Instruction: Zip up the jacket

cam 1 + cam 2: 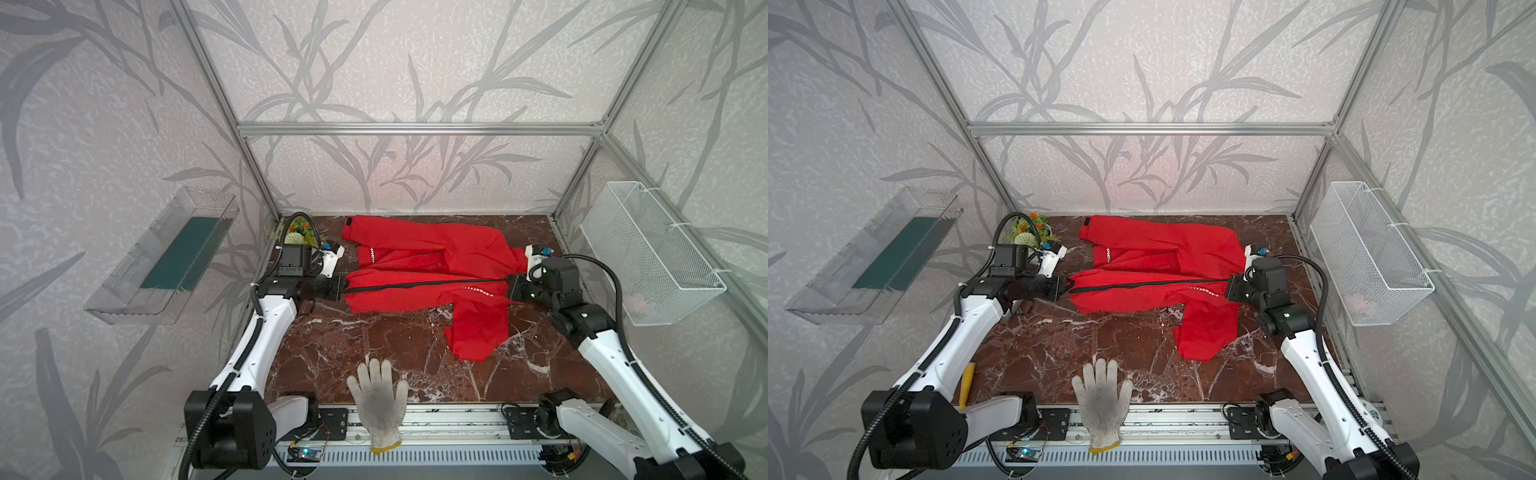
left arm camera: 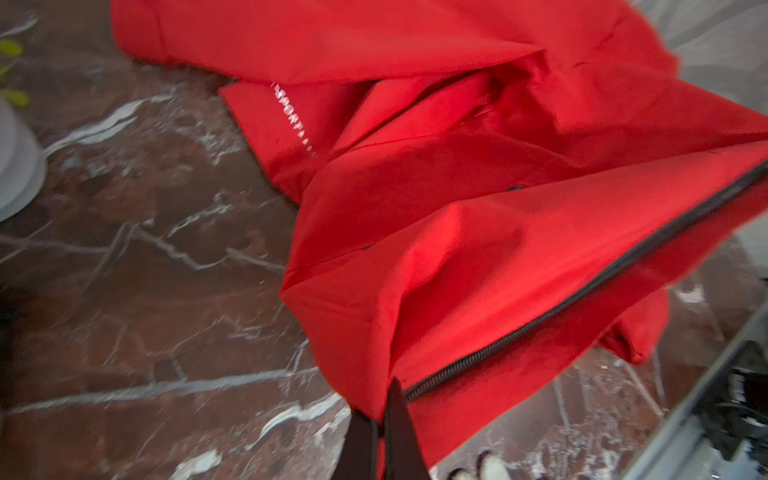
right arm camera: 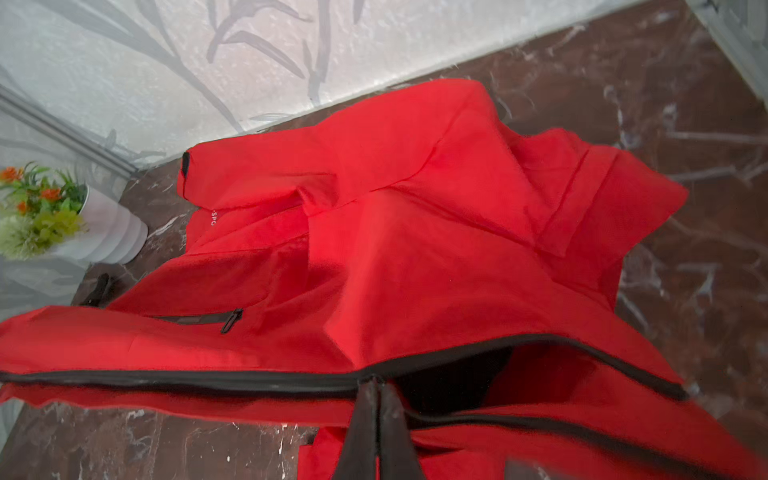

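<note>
Work glove (image 1: 378, 401): lying flat at the near edge of the marble table (image 1: 353, 345), cuff past the edge
Jacket (image 1: 419, 257): red, stretched sideways across the far half
Left gripper (image 2: 381, 415): pinched tight on the jacket's hem, beside the zip's end
Right gripper (image 3: 376, 399): clamped on the front zipper (image 1: 415, 285) where its halves meet; beyond that the collar gapes

I see a dark red, marble-patterned desk (image 1: 374, 340). The red jacket (image 1: 415, 249) lies spread on it between my left hand (image 1: 343, 287) and my right hand (image 1: 510, 286), one sleeve trailing back near the right hand. A potted plant (image 1: 1025, 235) stands just beyond the left hand. A white glove (image 1: 379, 401) lies well back from both hands at the desk's near edge. A yellow-handled tool (image 1: 966, 384) lies far behind the left hand.
</note>
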`<act>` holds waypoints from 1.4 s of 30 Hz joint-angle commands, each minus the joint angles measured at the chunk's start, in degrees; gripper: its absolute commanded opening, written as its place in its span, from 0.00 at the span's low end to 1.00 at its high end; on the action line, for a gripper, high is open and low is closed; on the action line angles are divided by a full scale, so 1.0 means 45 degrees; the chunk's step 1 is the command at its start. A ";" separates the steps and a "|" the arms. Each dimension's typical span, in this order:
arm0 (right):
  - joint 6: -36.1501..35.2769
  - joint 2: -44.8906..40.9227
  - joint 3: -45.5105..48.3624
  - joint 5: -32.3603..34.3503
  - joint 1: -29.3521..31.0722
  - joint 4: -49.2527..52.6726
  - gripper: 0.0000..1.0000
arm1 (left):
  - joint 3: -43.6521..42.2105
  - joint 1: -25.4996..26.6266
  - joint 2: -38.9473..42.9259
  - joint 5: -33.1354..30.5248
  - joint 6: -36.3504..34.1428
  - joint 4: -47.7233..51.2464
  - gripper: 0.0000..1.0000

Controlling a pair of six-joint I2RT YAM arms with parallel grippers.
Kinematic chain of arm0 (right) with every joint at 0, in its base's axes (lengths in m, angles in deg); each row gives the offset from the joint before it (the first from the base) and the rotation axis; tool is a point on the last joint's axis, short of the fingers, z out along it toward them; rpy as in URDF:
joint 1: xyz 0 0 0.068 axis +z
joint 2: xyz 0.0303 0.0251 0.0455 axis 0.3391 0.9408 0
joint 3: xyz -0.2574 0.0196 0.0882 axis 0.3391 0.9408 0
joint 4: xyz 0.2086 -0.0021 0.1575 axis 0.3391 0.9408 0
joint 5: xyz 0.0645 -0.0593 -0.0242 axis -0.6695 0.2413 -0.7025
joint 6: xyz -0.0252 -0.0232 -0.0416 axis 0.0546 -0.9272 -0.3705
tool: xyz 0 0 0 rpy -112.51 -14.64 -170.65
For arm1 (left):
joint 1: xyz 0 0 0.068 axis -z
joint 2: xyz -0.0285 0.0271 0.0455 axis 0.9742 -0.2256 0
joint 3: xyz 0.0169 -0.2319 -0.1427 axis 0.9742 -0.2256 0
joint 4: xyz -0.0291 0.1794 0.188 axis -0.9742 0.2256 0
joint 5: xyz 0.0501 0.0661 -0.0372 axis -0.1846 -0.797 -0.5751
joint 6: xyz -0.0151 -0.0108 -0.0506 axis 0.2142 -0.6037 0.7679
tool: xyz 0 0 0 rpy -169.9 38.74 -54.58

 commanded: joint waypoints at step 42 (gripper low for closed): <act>0.7103 -0.2666 0.2222 0.6760 0.0505 0.4050 0.74 | -0.3316 -0.1309 0.3091 -0.4257 0.0732 -0.2344 0.50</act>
